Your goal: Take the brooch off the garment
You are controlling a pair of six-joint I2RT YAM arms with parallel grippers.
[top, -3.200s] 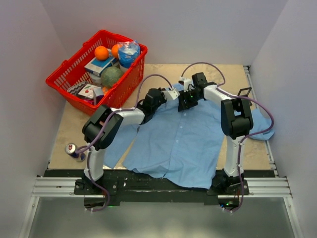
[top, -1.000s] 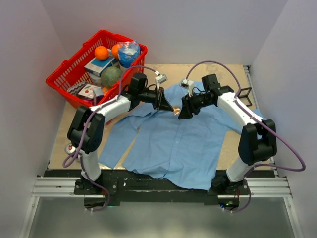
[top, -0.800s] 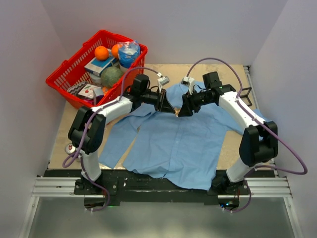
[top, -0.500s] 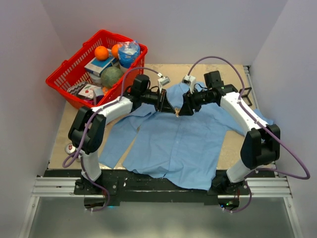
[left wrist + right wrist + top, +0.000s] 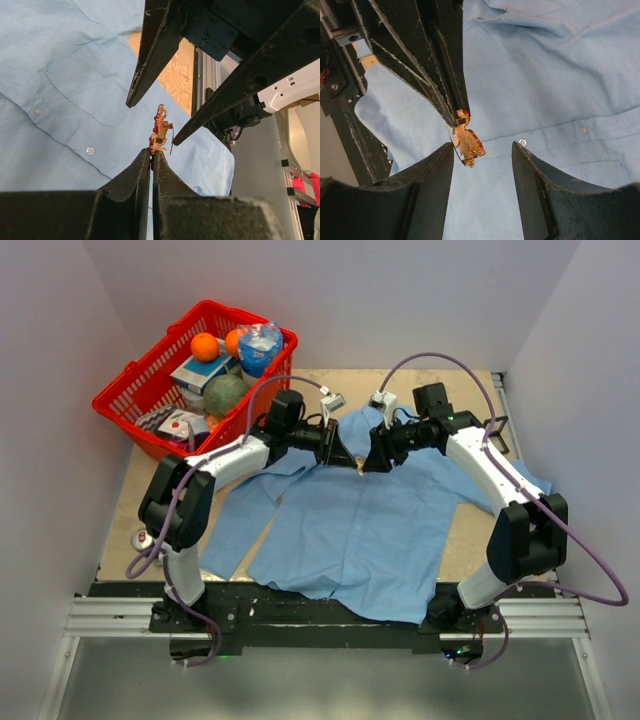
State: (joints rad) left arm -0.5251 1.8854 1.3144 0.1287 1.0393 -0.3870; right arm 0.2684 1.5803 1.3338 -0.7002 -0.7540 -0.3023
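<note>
Pinches the brooch (image 5: pixel 160 131) between the pressed-together tips of the left claw (image 5: pixel 151 153), off the garment (image 5: pixel 360 530) lying flat on the desk (image 5: pixel 150 502). Spreads the right claw (image 5: pixel 482 146) wide around it, fingers close on either side. Shows a red basket (image 5: pixel 120 412) well apart at far left.

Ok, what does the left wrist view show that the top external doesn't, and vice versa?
Left wrist only: the brooch clearly pinched in the shut left tool, its pin bare, between the fingers of the open right tool; also shirt buttons and a chest pocket. Top external only: the red basket, the left arm and right arm whole, the garment fully spread. Both: the two tools facing each other above the garment.
</note>
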